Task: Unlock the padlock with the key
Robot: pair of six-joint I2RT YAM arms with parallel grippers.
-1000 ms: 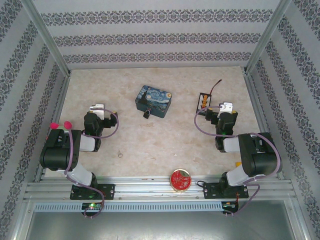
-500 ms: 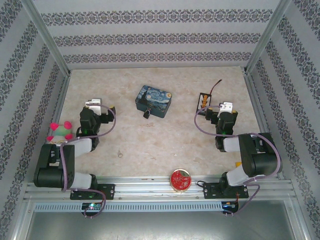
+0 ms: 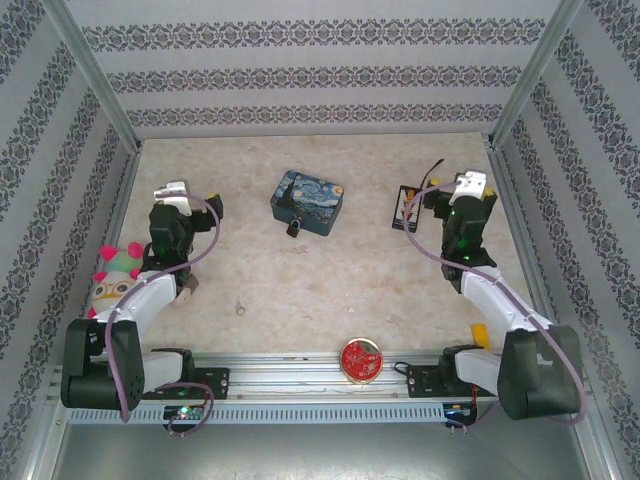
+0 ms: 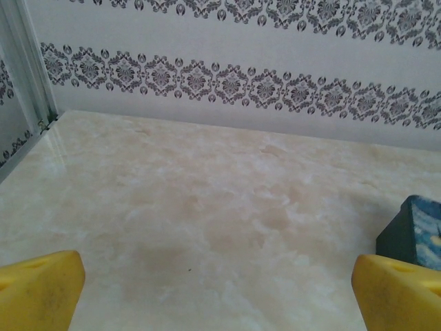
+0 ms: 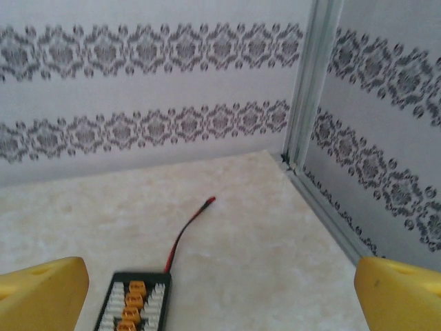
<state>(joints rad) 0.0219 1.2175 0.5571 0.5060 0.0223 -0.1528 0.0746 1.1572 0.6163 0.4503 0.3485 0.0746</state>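
Observation:
The tiny dark padlock (image 3: 292, 228) with its thin shackle lies against the near edge of the starry-night tin (image 3: 310, 201). A tiny pale object (image 3: 240, 311), possibly the key, lies on the table nearer the front. My left gripper (image 3: 190, 197) hovers left of the tin; its yellow fingers (image 4: 38, 289) stand far apart around bare table, so the left gripper (image 4: 219, 296) is open. The tin's corner (image 4: 413, 231) shows at the right of the left wrist view. My right gripper (image 3: 452, 192) is at the far right, and the right gripper (image 5: 220, 296) is open and holds nothing.
A black connector board (image 3: 407, 207) with orange plugs and a red-black lead lies just left of the right gripper, and the same board (image 5: 134, 303) sits below its fingers. A plush toy (image 3: 118, 275) sits at the left edge. A round red tin (image 3: 361, 358) rests at the front rail.
Both arms have stretched out away from their bases. The left arm raised its gripper and uncovered more of the plush toy; the right gripper moved toward the far right corner beside the connector board.

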